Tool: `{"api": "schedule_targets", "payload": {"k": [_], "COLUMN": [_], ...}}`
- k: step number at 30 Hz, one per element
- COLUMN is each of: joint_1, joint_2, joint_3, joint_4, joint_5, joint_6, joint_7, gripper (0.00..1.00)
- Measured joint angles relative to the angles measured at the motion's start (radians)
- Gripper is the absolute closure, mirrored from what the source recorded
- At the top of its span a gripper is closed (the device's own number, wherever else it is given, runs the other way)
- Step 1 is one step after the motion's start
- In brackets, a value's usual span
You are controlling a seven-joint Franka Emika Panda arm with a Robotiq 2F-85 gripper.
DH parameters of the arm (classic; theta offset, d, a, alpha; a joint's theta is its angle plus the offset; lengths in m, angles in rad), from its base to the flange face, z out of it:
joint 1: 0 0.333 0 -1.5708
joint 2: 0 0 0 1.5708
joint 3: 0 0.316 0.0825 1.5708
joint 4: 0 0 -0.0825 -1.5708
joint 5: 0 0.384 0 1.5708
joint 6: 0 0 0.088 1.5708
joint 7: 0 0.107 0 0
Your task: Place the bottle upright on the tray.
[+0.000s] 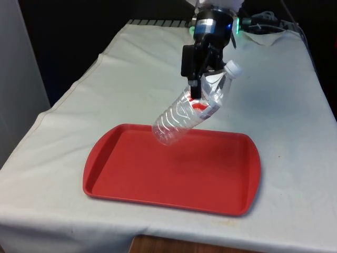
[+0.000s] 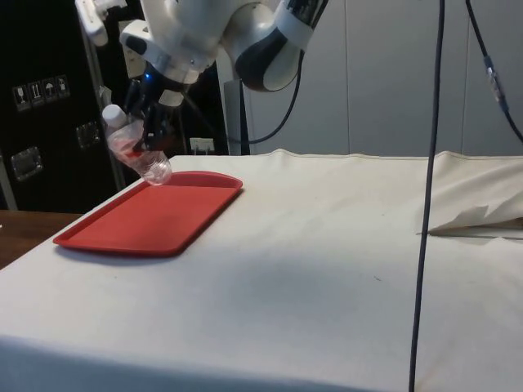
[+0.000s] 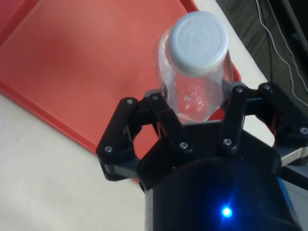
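Here, near the front view's upper centre, the black gripper (image 1: 202, 79) is clamped on the upper body of a clear plastic bottle (image 1: 190, 109), held tilted above the red tray's (image 1: 221, 195) nearer half, white cap (image 3: 199, 37) uppermost. It looks empty, so probably light, thin-walled, crushable and slippery; gripping just under the shoulder seems sensible. The tray holds nothing.

The red tray (image 1: 131, 174) is unoccupied at frame centre; its nearer half is overhung by the tilted bottle (image 1: 192, 110).
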Motion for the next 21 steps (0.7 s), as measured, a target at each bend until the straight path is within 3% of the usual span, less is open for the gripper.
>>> {"api": "schedule_targets", "payload": {"k": [21], "joint_1": [-0.017], "joint_2": [0.026], "joint_3": [-0.013], "joint_4": [-0.003], "joint_5": [0.105], "joint_6": [0.104], "joint_7": [0.003], "gripper": [0.86]}}
